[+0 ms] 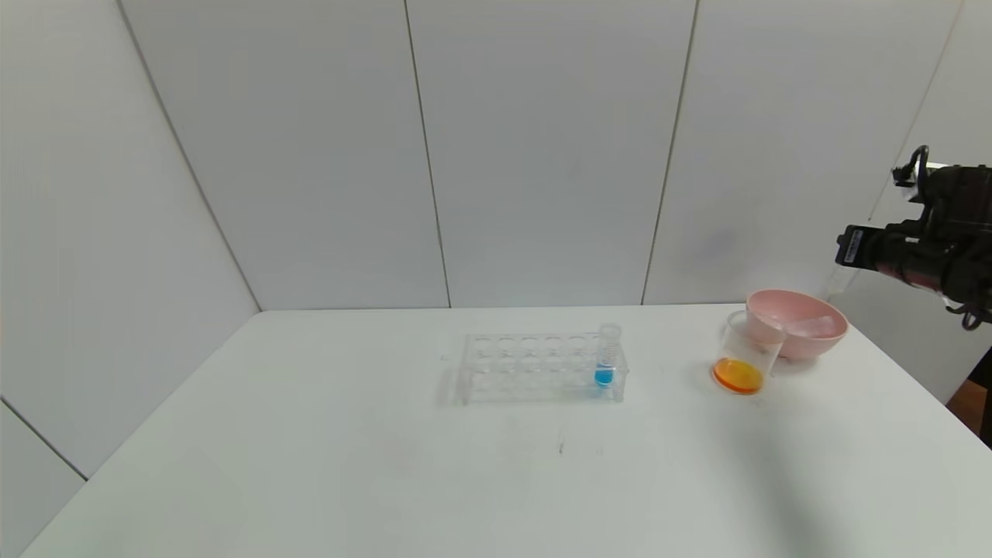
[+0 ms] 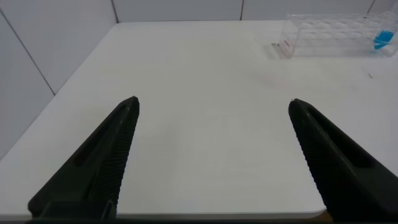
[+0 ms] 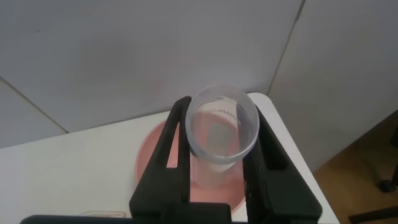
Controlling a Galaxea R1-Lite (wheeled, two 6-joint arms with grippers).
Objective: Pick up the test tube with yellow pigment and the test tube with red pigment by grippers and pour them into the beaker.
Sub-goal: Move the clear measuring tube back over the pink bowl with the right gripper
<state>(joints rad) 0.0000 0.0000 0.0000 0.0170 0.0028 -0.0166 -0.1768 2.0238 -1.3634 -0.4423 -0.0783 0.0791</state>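
The beaker [image 1: 742, 358] stands on the table at the right, against the pink bowl, with orange liquid in its bottom. No tube with yellow or red liquid shows. My right gripper [image 3: 221, 113] is shut on an empty clear test tube [image 3: 222, 127] and holds it above the pink bowl [image 3: 163, 163]. In the head view this gripper [image 1: 846, 260] is raised at the far right edge. My left gripper [image 2: 214, 104] is open and empty over the near left part of the table, out of the head view.
A clear tube rack [image 1: 540, 369] stands mid-table with one blue-liquid tube [image 1: 606, 358] at its right end; it also shows in the left wrist view [image 2: 329, 35]. The pink bowl [image 1: 797, 319] holds what looks like a clear tube lying down. The table's right edge is close by.
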